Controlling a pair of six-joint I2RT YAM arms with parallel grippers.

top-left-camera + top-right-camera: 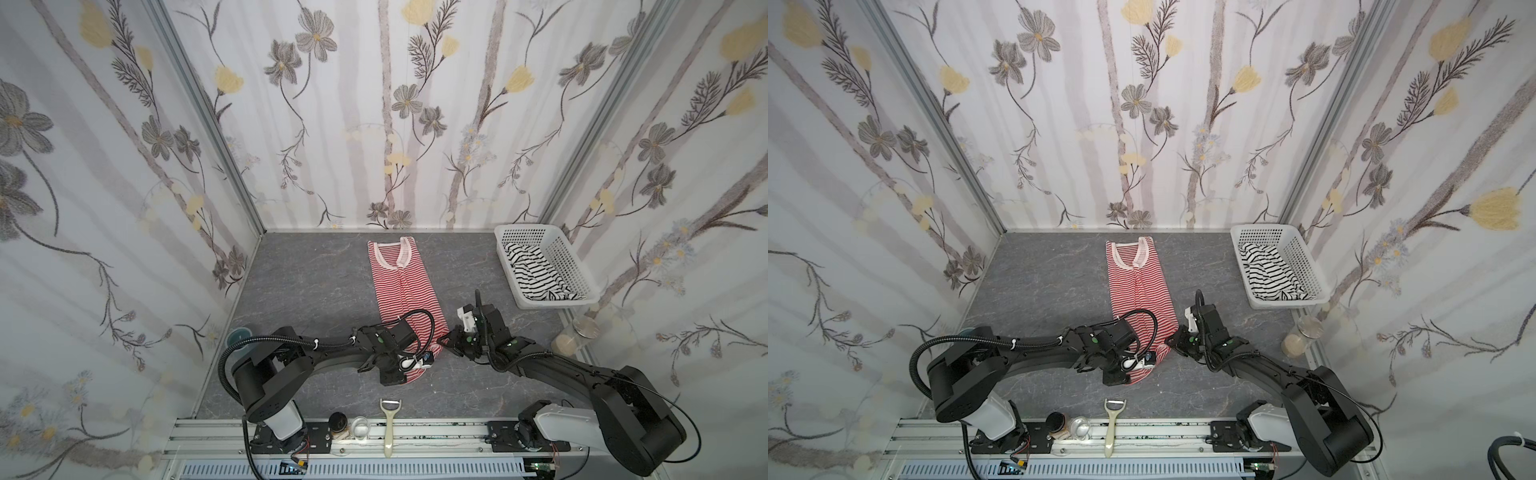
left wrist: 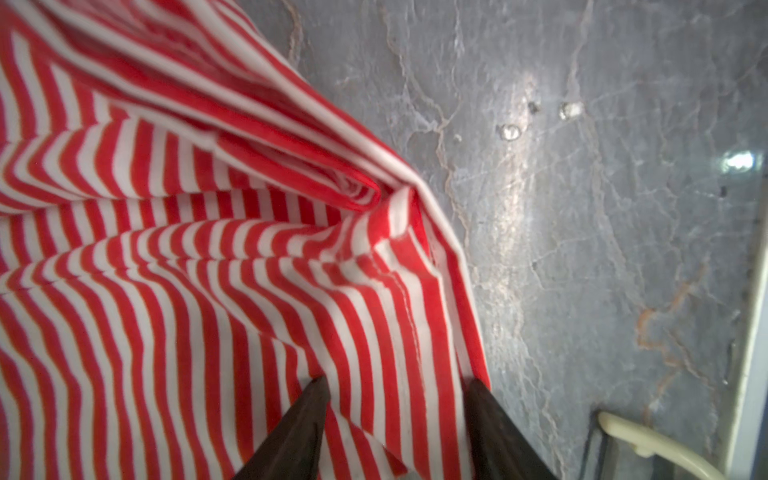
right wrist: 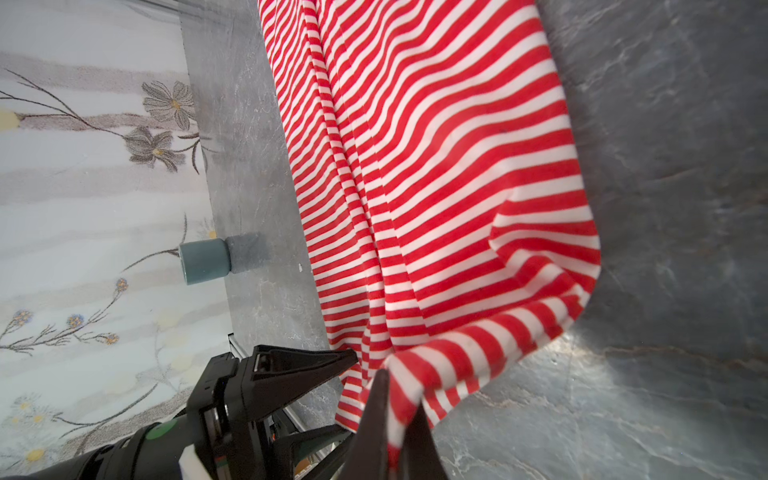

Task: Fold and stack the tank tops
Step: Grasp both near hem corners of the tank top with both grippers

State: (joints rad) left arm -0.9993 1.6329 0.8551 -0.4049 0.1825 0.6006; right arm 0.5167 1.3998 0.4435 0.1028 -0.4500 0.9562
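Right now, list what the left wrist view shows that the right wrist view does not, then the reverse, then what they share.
Only the left wrist view: the cream plastic peeler at the table edge. Only the right wrist view: the teal cylindrical cup, the floral wall, and the right hand shut on a hem corner. Both: the red-and-white striped tank top, the grey marbled tabletop and the left hand, fingers apart.
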